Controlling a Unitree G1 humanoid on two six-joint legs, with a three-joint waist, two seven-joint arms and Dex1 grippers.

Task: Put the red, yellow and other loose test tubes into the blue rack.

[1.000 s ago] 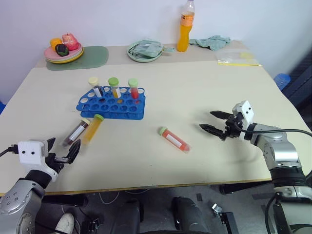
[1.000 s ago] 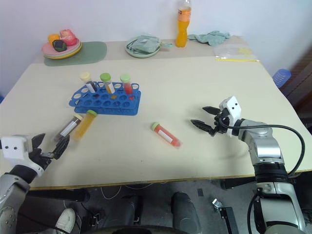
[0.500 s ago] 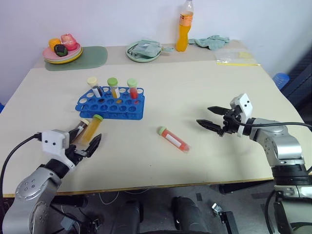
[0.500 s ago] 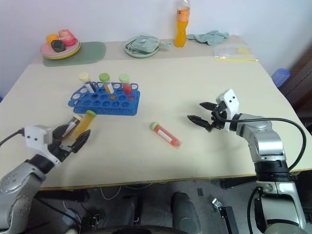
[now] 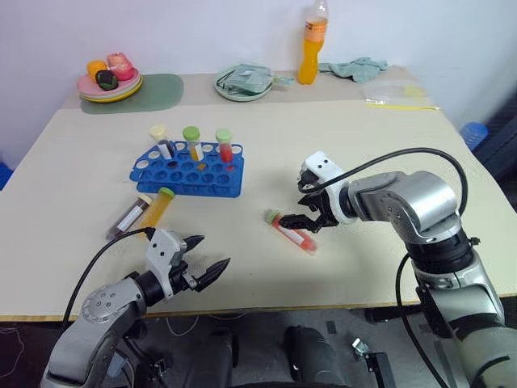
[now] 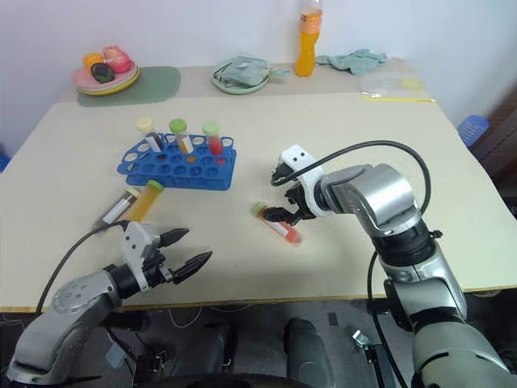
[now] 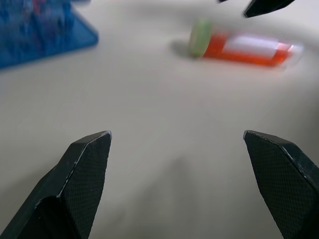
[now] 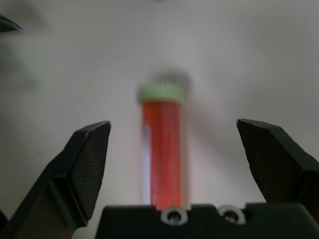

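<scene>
While three loose tubes lie on the bench, the task stands about half done, judged from how things lie.

Left gripper (image 5: 206,257): hovers low near the bench's near edge, toward its left; fingers spread wide, holding nothing.

Dark tube (image 5: 128,217): loose, lying flat just in front of the rack's left end. Not yet racked.

Yellow tube (image 5: 156,208): loose, green cap, lying alongside the dark tube and apparently touching it. Not yet racked.

Blue rack (image 5: 189,172): sits left of the bench's centre, toward the far half. Three capped tubes stand upright in its far row: one with a cream cap (image 5: 158,134), one with a green cap and yellow fill (image 5: 191,137), one with a green cap and red fill (image 5: 224,142). All remaining holes look empty.

Red tube (image 5: 292,230): loose, green cap, lying flat near the bench's middle, well apart from the rack. Not yet racked.

Right gripper (image 5: 303,206): poised directly over the red tube, pointing steeply down; fingers wide apart and straddling it in the right wrist view, not closed on it.

Far edge, left corner: plate (image 5: 108,90) with pieces of toy food, on a green mat (image 5: 159,91).

Far edge, centre: green plate (image 5: 229,91) holding a folded cloth; orange bottle (image 5: 307,52) upright beside it.

Remaining: three tubes to rack; the red one looks to be next.
</scene>
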